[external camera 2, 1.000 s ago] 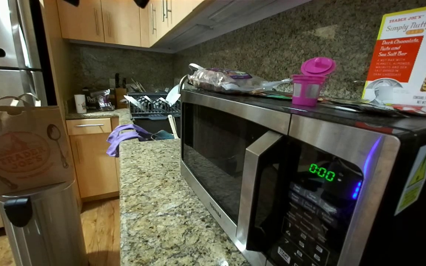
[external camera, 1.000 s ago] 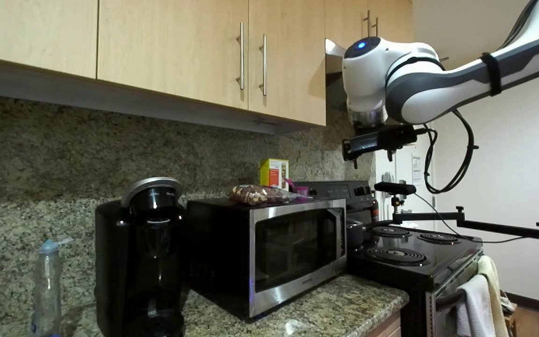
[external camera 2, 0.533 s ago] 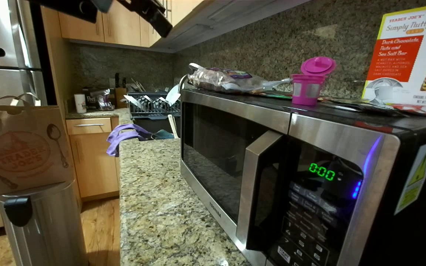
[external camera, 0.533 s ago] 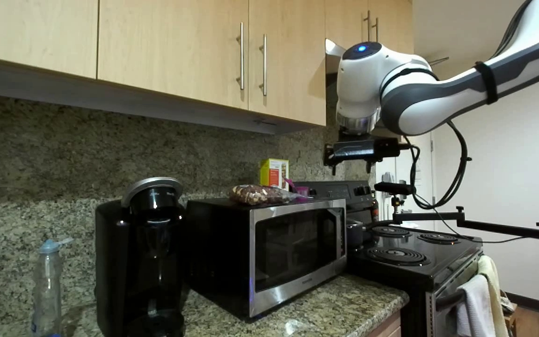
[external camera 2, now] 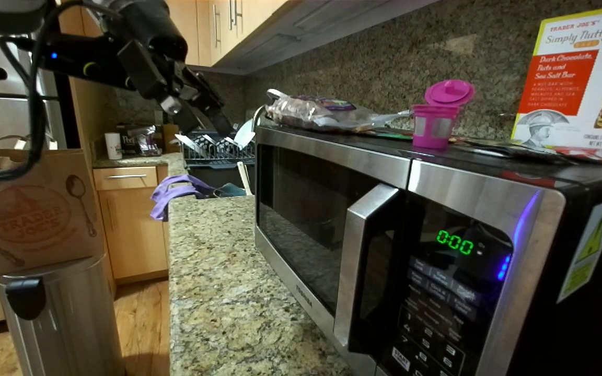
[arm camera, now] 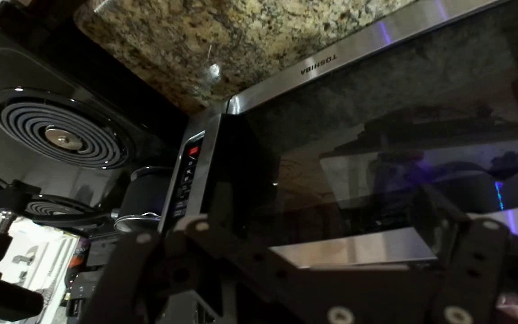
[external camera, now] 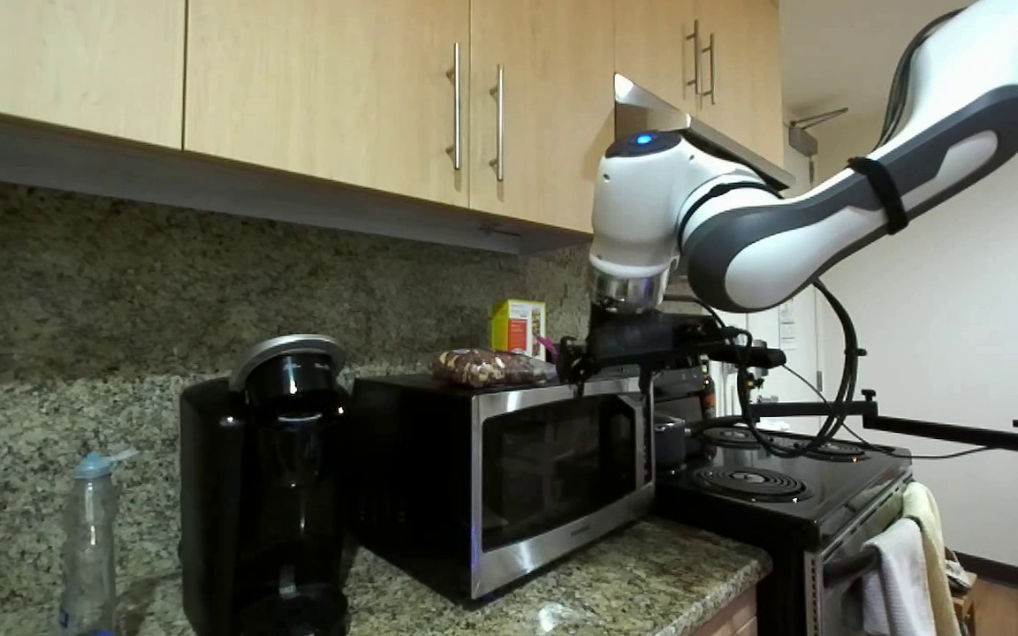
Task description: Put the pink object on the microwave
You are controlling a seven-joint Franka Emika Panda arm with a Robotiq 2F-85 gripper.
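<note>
The pink object (external camera 2: pixel 433 128) is a small magenta cup with mesh sides and its lid tipped up. It stands on top of the microwave (external camera 2: pixel 489 193), close to the front edge. In an exterior view only a sliver of the pink object (external camera: pixel 547 345) shows behind the gripper; the wrist view does not show it. My gripper (external camera: pixel 612 386) hangs in front of the microwave's upper front edge, fingers pointing down. From the wrist, the gripper (arm camera: pixel 324 195) is open, its fingers wide apart with only the microwave door (arm camera: pixel 331 135) beyond them.
A bag of nuts (external camera 2: pixel 311 112) and an upright snack-bar box (external camera 2: pixel 567 89) share the microwave top with flat packets (external camera 2: pixel 510 150). A black coffee maker (external camera: pixel 262 495) stands beside it, the stove (external camera: pixel 756 481) on its other side. Wall cabinets (external camera: pixel 323 97) overhang the counter.
My arm has come down and toward the microwave, the gripper entering an exterior view from its upper left. It now covers most of the pink object elsewhere. The objects have stayed put.
</note>
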